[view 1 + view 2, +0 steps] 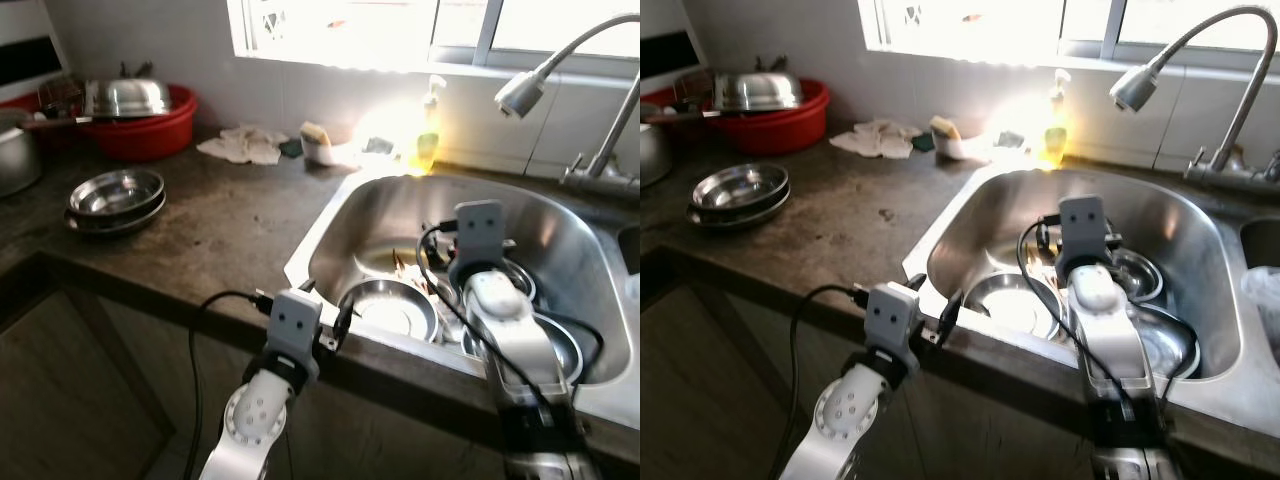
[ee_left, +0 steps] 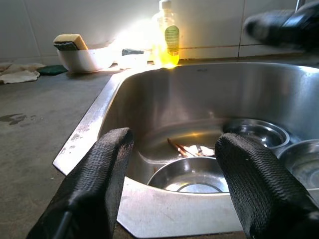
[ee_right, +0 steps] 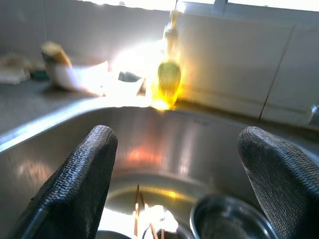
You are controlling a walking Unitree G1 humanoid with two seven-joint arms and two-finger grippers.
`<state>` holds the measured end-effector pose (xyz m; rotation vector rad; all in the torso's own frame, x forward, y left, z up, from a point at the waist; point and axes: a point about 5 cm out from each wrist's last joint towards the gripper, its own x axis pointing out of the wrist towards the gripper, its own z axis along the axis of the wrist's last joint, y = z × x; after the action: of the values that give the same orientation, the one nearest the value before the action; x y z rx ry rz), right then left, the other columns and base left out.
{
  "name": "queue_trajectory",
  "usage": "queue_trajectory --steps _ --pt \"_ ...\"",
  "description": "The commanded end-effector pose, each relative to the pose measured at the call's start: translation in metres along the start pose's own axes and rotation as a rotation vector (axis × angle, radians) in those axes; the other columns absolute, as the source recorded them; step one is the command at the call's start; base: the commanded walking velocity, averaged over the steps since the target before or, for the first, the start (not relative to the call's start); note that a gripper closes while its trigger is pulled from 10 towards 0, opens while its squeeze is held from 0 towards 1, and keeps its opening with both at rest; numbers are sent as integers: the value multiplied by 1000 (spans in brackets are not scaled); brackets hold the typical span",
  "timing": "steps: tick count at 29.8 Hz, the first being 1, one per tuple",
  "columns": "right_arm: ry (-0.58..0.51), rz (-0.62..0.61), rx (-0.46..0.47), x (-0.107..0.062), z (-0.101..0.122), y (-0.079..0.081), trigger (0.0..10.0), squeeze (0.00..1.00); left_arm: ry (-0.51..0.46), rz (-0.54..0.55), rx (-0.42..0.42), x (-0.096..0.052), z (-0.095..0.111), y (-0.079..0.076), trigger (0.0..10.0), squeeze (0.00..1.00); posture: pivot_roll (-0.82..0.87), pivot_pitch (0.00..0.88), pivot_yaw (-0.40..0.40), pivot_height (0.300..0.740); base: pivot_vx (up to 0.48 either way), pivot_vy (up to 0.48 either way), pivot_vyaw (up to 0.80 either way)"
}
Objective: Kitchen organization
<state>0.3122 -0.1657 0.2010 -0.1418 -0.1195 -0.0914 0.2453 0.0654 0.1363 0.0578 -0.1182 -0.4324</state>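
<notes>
A steel sink (image 1: pixel 560 230) is set into the dark stone counter (image 1: pixel 230 225). A wide steel bowl (image 1: pixel 390 310) lies at its front left, a smaller bowl (image 1: pixel 517 280) sits behind it, and another bowl (image 1: pixel 565 345) lies at the front right. Thin chopsticks (image 2: pixel 182 148) lie on the sink bottom among them. My left gripper (image 2: pixel 175 139) hovers open at the sink's front left rim, facing the wide bowl (image 2: pixel 192 179), with nothing between its fingers. My right gripper (image 3: pixel 178 134) hangs open and empty over the middle of the sink, above the small bowl (image 3: pixel 229 219).
Stacked steel bowls (image 1: pixel 115 197) sit on the counter at left, near a grey pot (image 1: pixel 15 155). A red basin (image 1: pixel 150 125) with a steel lid stands at the back. A cloth (image 1: pixel 242 145), sponge dish (image 1: pixel 318 142) and soap bottle (image 1: pixel 430 130) line the wall. The faucet (image 1: pixel 540 85) arches over the sink.
</notes>
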Motion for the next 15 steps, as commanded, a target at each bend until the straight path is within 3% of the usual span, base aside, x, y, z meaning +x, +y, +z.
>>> queue_trajectory --steps 1,7,15 --pt "-63 -1 19 -6 11 -1 10000 0 -5 7 7 0 3 2 10000 0 118 0 -22 740 0 0 0" --pt "-87 39 47 -36 7 8 10000 0 -11 17 9 2 4 2 10000 0 104 0 -13 740 0 0 0" --pt "-91 48 58 -50 5 14 10000 0 -6 2 6 5 4 1 10000 0 96 0 -2 740 0 0 71"
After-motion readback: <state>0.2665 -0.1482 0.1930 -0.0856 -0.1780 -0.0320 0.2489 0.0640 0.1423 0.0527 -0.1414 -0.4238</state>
